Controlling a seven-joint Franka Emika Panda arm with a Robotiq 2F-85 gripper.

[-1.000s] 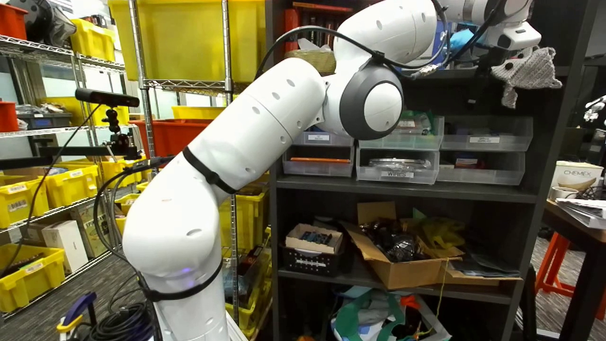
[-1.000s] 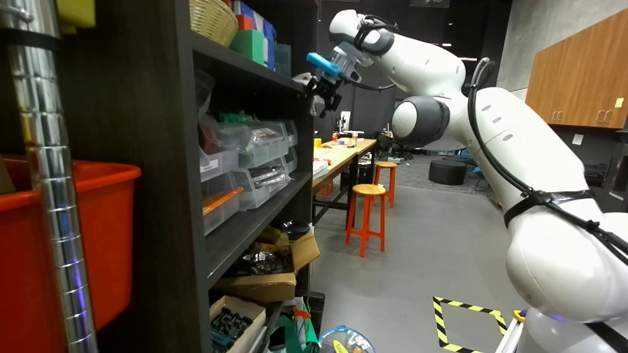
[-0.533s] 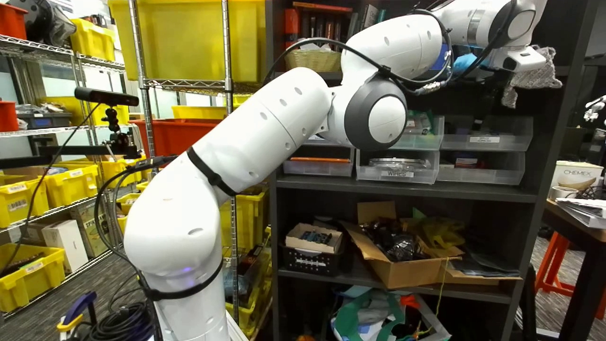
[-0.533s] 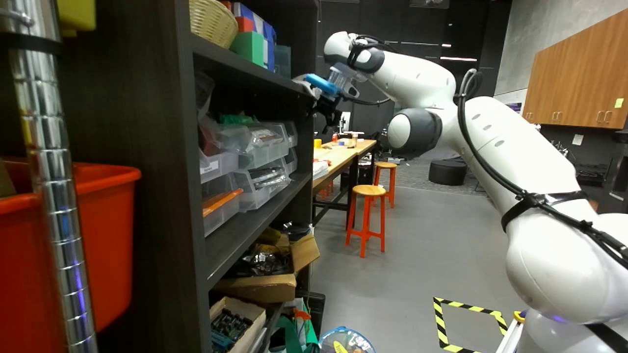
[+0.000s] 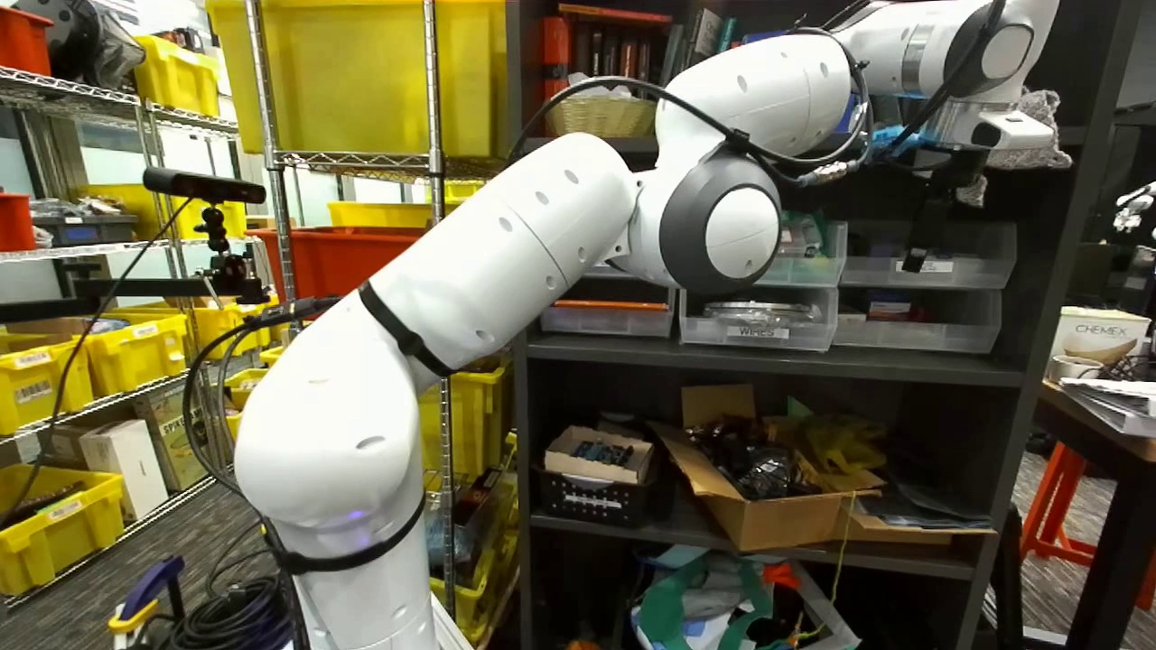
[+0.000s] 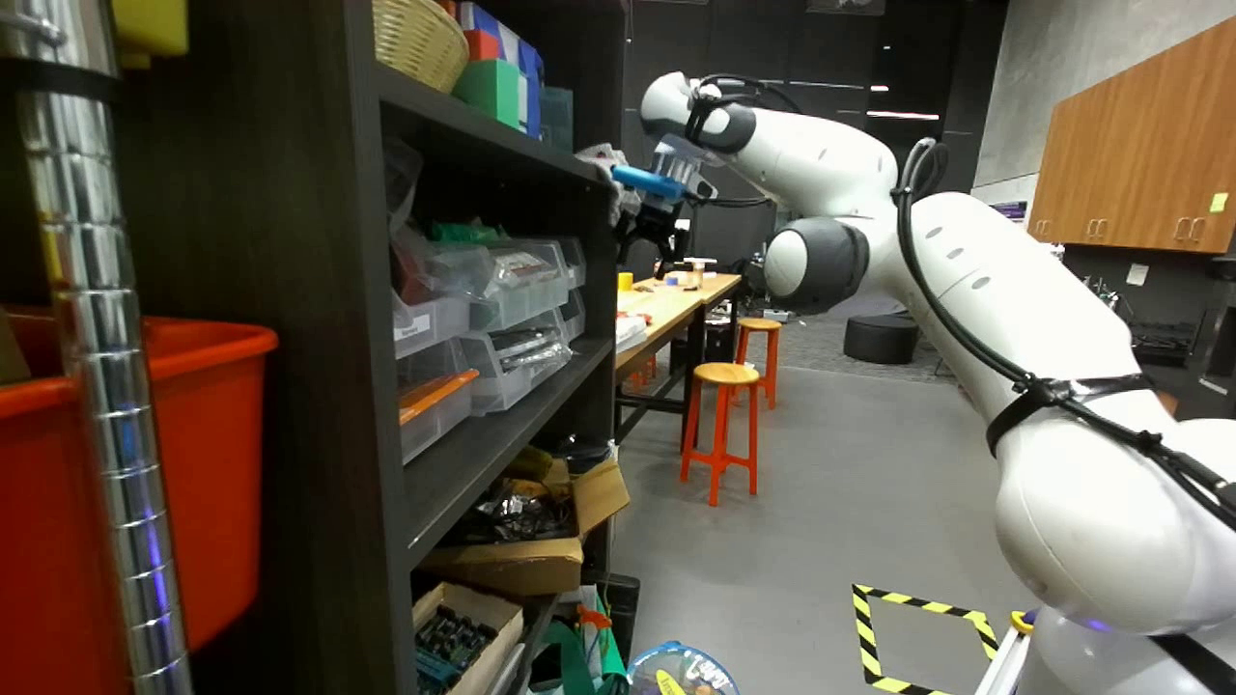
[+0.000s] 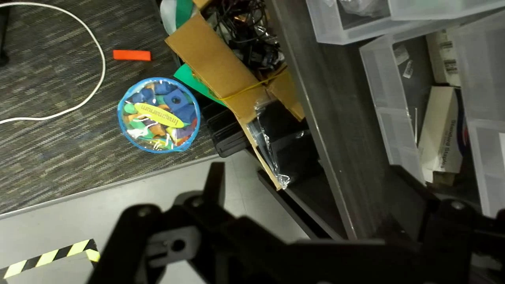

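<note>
Two straight black fingers [image 7: 215, 181] of the black gripper [image 7: 307, 165] are spread wide, with nothing gripped between them.
Near the gripper, in both exterior views, a grey knitted soft item [image 5: 1039, 159] is seen by the front edge of the dark upper shelf [image 6: 435, 106], partly hidden; whether it is touched cannot be told. Lower down, translucent plastic bins [image 5: 980, 262] are stacked, and in the wrist view a white cardboard box [image 7: 440, 134] lettered "Standard Staples" is held in one at the right. To the left, black cables [image 7: 244, 33] are piled in an open brown cardboard box [image 7: 217, 63]; farther left, a round, clear, blue-rimmed bag [image 7: 159, 114] of coloured blocks [image 7: 178, 100] is set on the dark striped carpet [image 7: 59, 157], near a small orange bar [image 7: 132, 55].
</note>
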